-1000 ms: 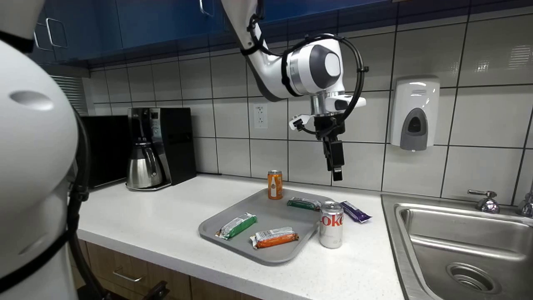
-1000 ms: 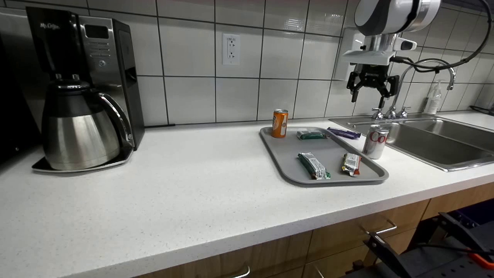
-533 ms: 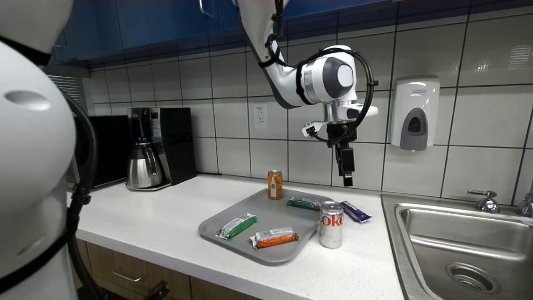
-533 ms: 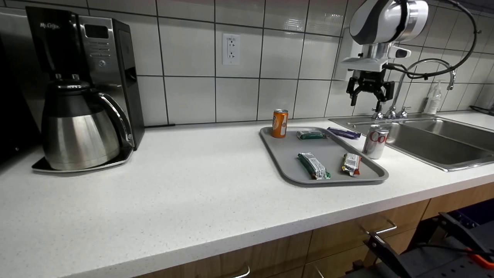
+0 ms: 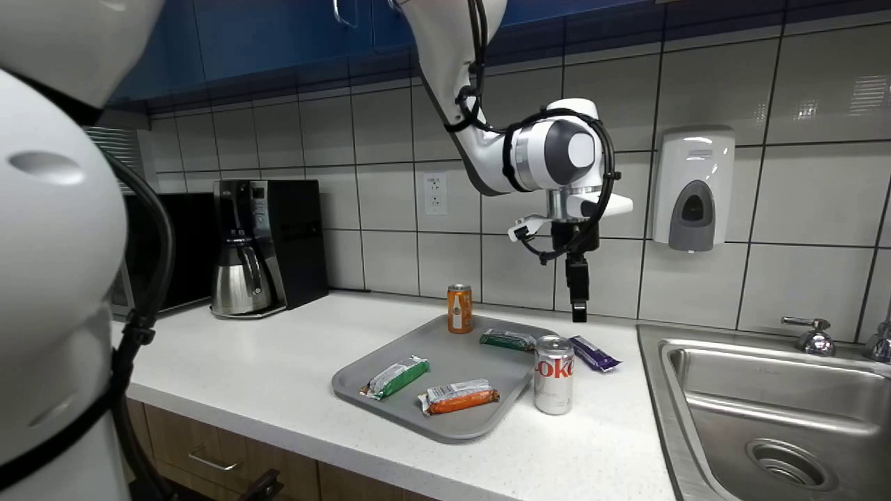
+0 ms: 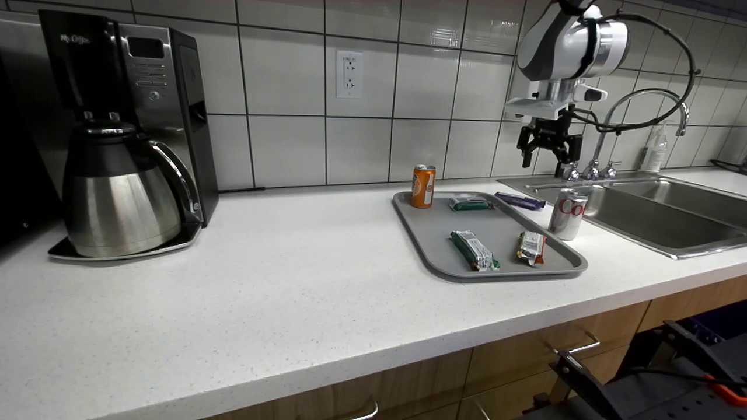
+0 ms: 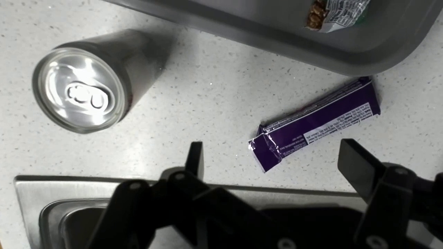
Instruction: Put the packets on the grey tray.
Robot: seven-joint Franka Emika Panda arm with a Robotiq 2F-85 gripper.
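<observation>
Tiled wall (image 6: pixel 280 76) along the back, white counter (image 6: pixel 292 280) in front of it, sink (image 5: pixel 668 403) set into the counter, coffee maker (image 5: pixel 289 243) farther along by the wall. Next, the tray (image 5: pixel 445 362), flat on the counter between those two, closer to the sink. Above the counter the hand (image 6: pixel 544 168) points down, jaws spread wide, nothing held. Silver can (image 5: pixel 554 383) upright on the counter, just beside the tray; orange can (image 5: pixel 459 309), smaller, upright on the tray at a corner near the wall. Green packet (image 5: pixel 397 378), orange packet (image 5: pixel 459 397) and dark green packet (image 5: pixel 508 339) all on the tray, lying apart. Purple packet (image 7: pixel 311 121) off the tray, flat on the counter between tray and sink; one end right at the tray rim, can't tell if touching. Wrist view: it lies below, partly framed by the jaws.
</observation>
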